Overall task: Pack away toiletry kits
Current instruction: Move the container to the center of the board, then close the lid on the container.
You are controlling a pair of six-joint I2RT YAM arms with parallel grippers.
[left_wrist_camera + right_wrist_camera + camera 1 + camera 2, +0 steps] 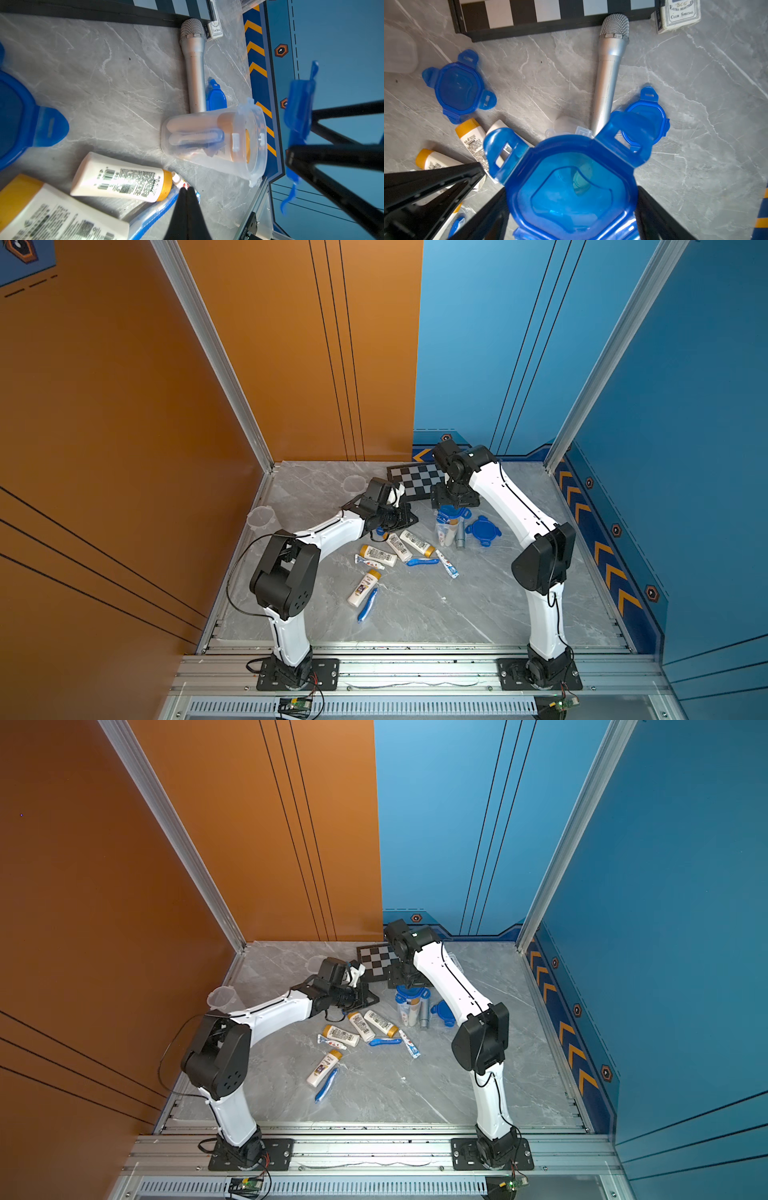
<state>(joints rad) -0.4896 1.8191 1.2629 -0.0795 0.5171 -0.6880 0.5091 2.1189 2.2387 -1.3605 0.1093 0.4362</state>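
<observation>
A grey marble counter (415,614) sits boxed in by orange and blue walls. Nearest the arm bases lies a white bottle (364,588) with a yellow cap, and a blue toothbrush (368,605) lies just beside it. Further in, three more bottles (399,546) lie in a loose cluster with a second toothbrush (422,562) and two toothpaste tubes (447,564).

The left pincer (187,193) is empty, with its fingers pressed together. Its tips are well above the cluster's far edge.

Beyond it a clear cup (444,531) stands upright, with a yellow-capped bottle and a toothbrush showing inside. The right pincer (451,506) is clamped across a blue four-tab lid (571,191), which it holds above the cup's mouth, apart from the rim.

A silver microphone (460,537) lies just beside the cup, with a loose lid (483,530) on its right. Another lid (458,89) lies near the bottles.

At the back is a chessboard (417,479), and two empty cups (261,517) stand toward the orange wall.
</observation>
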